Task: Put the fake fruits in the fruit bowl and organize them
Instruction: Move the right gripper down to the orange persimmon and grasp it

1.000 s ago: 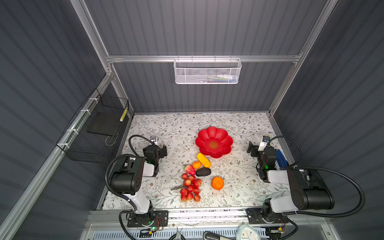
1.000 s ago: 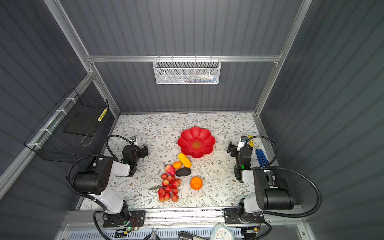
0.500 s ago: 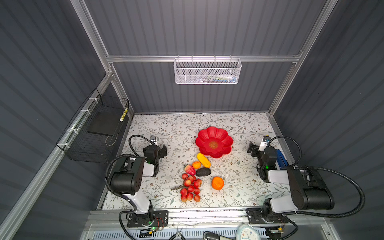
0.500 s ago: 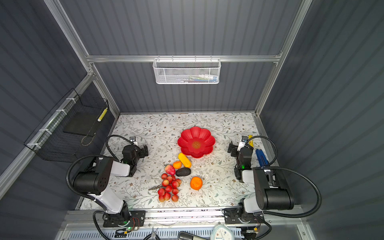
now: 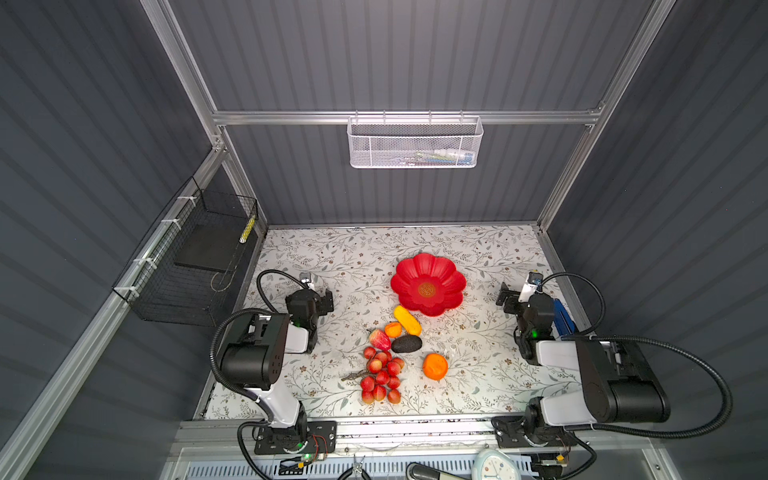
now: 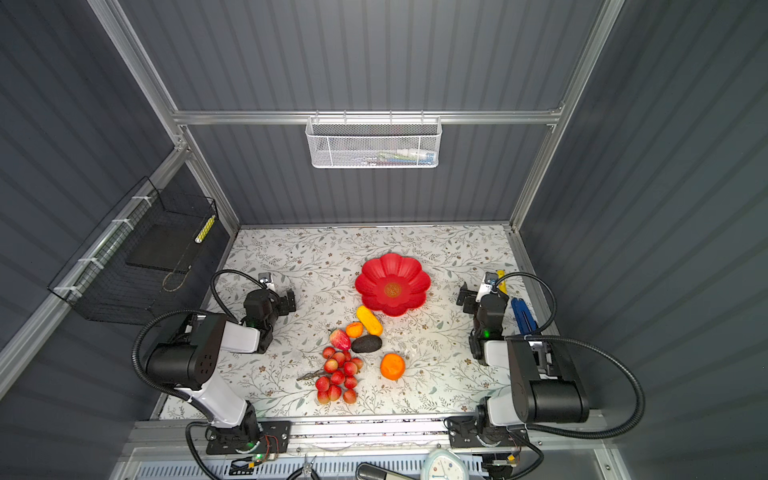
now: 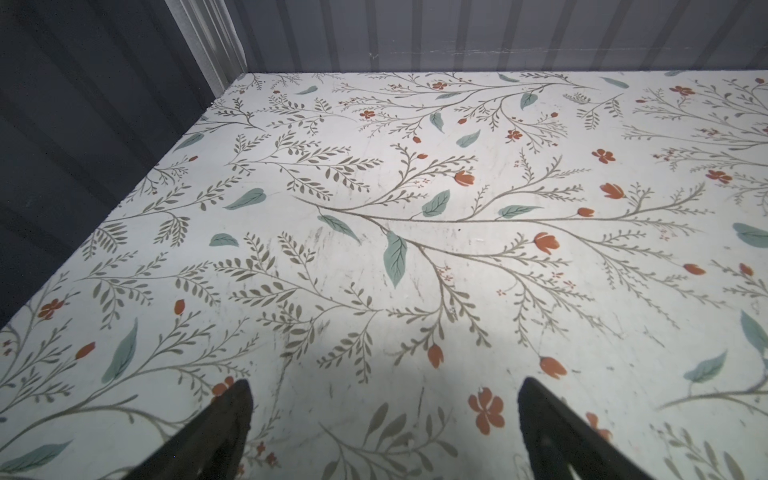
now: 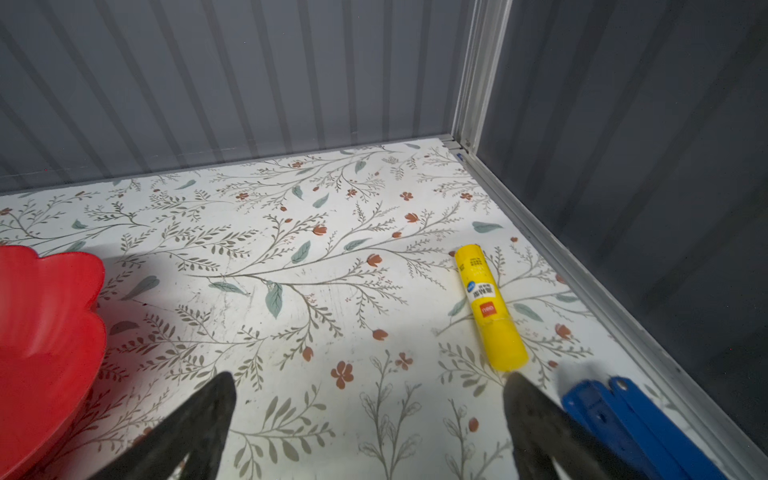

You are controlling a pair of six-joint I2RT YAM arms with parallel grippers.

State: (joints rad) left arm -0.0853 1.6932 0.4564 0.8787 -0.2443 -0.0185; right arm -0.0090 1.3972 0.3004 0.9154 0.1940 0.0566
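Red fruit bowl (image 5: 428,286) empty in both top views; fake fruits (image 5: 376,365) clustered near it on table (image 5: 316,257). L wrist: left gripper (image 7: 384,388) jaws apart, empty. R wrist: right gripper (image 8: 368,380) likewise, bowl beside. First pick looks pending; next: reach over to a fruit.

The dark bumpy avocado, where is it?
In both top views the dark bumpy avocado lies near the middle, between the red-pink strawberry and the big orange.

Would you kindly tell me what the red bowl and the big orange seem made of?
Red bowl: probably moulded plastic, glossy; light glints along its scalloped petals. Big orange: likely plastic too, duller finish with one soft highlight; hard to confirm.
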